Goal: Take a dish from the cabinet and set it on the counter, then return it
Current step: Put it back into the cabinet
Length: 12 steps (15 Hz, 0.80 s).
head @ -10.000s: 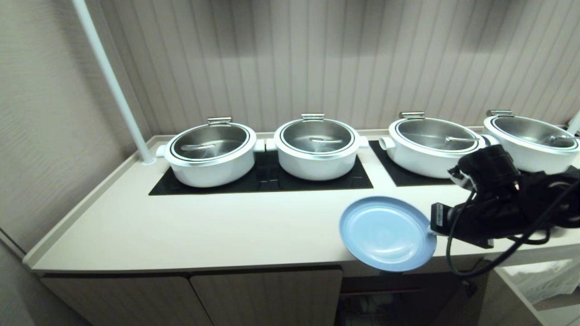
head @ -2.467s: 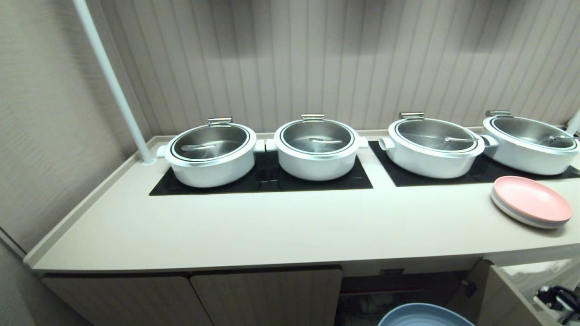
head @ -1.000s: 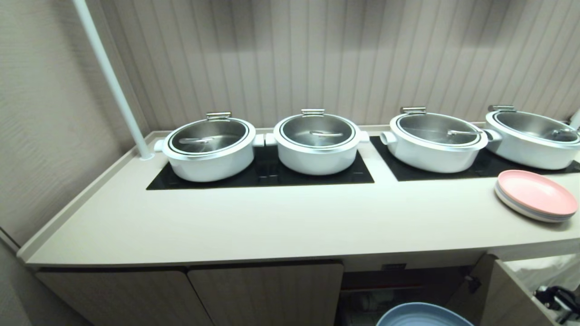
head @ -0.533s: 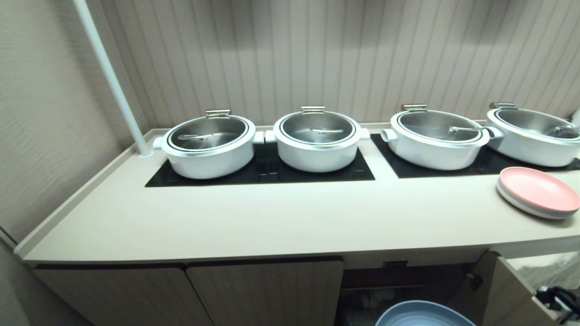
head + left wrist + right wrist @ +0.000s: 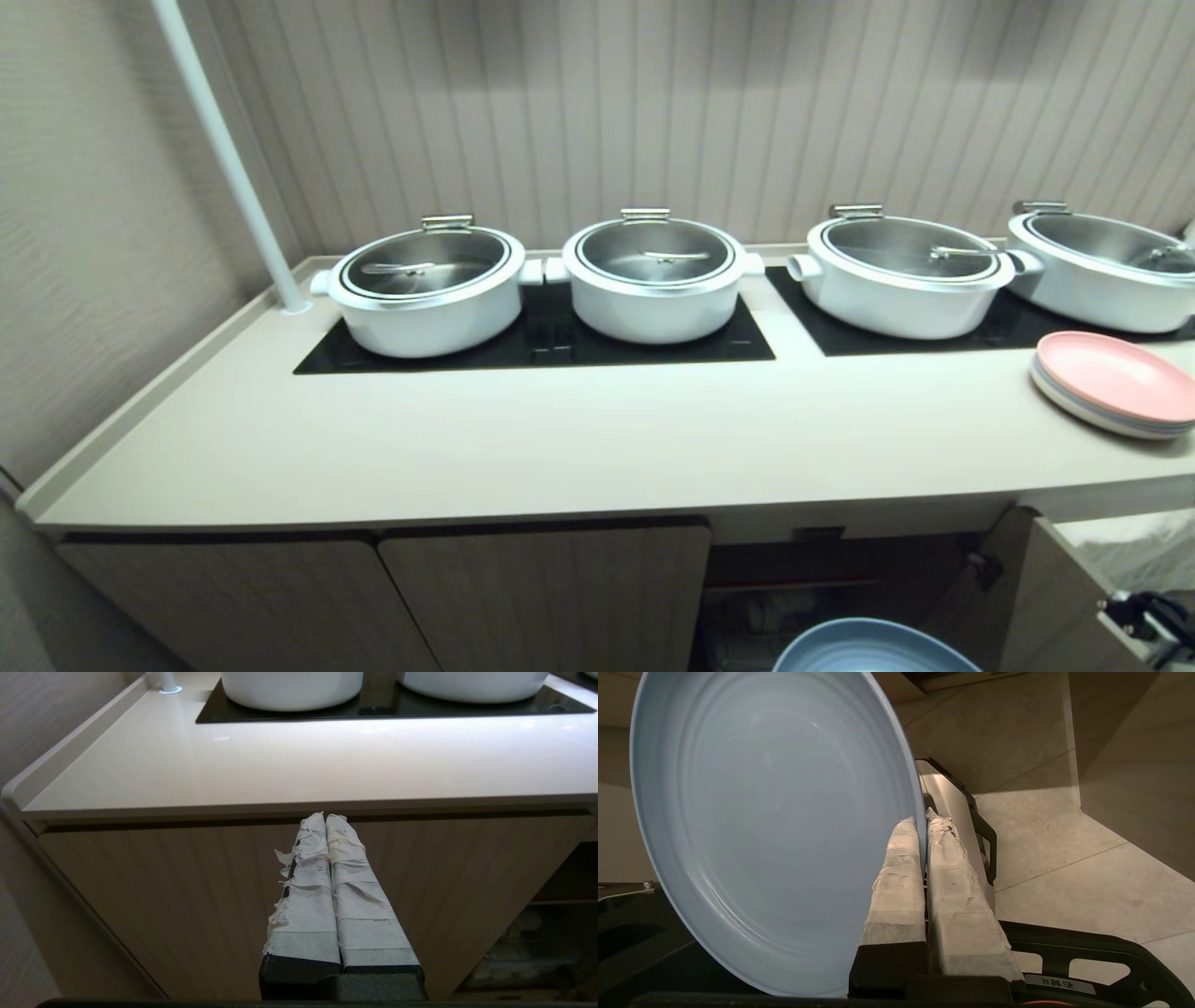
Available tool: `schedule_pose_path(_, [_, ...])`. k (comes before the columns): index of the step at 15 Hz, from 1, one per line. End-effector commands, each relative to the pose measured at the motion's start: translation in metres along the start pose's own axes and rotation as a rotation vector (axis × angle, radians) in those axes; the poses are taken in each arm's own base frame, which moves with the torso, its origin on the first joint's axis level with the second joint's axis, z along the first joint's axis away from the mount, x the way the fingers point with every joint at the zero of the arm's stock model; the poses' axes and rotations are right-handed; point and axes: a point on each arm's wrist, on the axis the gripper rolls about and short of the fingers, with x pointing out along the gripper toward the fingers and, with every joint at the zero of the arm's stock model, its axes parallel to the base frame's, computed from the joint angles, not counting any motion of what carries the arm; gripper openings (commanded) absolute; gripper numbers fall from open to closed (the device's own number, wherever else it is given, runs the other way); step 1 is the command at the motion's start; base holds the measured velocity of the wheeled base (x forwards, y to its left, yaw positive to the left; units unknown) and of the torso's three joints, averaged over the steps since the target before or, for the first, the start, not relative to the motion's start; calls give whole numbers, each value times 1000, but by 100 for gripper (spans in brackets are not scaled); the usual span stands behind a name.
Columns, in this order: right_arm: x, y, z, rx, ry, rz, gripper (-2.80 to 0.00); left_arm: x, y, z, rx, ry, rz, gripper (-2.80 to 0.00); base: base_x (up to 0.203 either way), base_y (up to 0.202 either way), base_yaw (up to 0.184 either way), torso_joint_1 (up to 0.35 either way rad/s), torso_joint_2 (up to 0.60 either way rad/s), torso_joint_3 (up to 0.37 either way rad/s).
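Note:
The light-blue dish (image 5: 770,826) fills much of the right wrist view, its rim pinched between the taped fingers of my right gripper (image 5: 922,816), which is shut on it. In the head view only the dish's upper arc (image 5: 873,649) shows, low down in front of the open cabinet (image 5: 840,579). The cabinet's door (image 5: 1036,597) stands swung out at the right. The cream counter (image 5: 560,439) runs above. My left gripper (image 5: 325,815) is shut on nothing, held before a closed ribbed door (image 5: 187,896) below the counter's edge.
Several white lidded pots (image 5: 653,280) stand on black cooktop panels (image 5: 551,350) at the back. A plate stack with a pink one uppermost (image 5: 1111,383) lies at the counter's right end. A white pole (image 5: 224,149) rises at the back left. Floor tiles (image 5: 1064,858) lie beneath.
The whole head view has slid: the counter and pots sit higher in the picture and more of the cabinet front shows, so the camera has sunk. The dish stays gripped at the bottom edge.

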Motion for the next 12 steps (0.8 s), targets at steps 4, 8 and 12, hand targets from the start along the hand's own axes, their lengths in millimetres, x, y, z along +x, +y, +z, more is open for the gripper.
schedule_pose_path(4, [0,0,0,3,1,1,-280,0,0,0,0,0,0,-280,0,0,0,-144,309,158])
schedule_pose_path(8, [1,0,1,3,2,0,-280,0,0,0,0,0,1,-280,0,0,0,-146,315,168])
schedule_pose_path(12, [1,1,1,15,-2,2,-280,0,0,0,0,0,2,-280,0,0,0,-143,323,165])
